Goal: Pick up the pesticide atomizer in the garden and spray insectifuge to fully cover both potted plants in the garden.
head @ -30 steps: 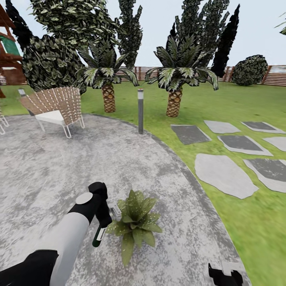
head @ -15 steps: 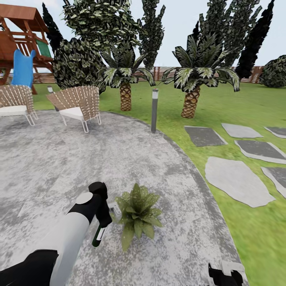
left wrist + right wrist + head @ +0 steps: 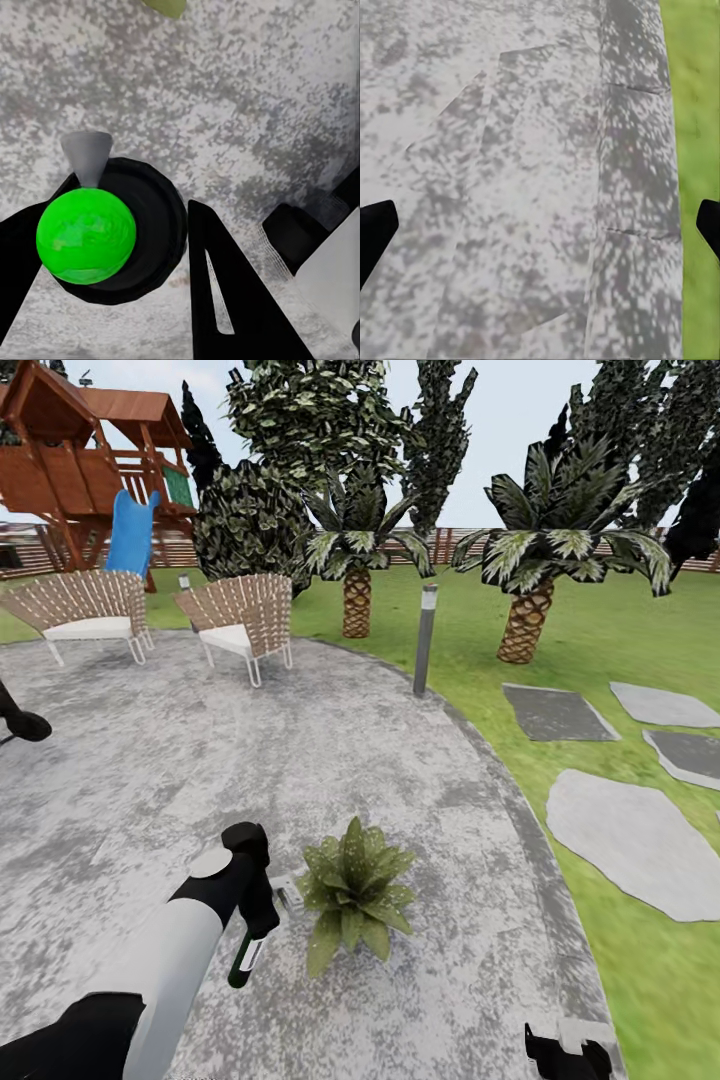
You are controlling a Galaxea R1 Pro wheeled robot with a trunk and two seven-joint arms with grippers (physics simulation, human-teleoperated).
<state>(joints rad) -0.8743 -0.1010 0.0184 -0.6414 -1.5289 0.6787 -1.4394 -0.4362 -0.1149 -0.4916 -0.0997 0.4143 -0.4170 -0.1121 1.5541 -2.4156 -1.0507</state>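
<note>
Dark green atomizer hangs tilted — just beside leafy potted plant.

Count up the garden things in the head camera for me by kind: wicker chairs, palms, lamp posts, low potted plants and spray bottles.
Wicker chairs: 2
Palms: 2
Lamp posts: 1
Potted plants: 1
Pesticide atomizer: 1, in the left end effector
Total: 7

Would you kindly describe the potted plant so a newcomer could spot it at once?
On the round grey stone patio, look just beside the left gripper holding the dark green bottle. The potted plant is a low rosette of speckled leaves, far smaller than the palms behind.
</note>
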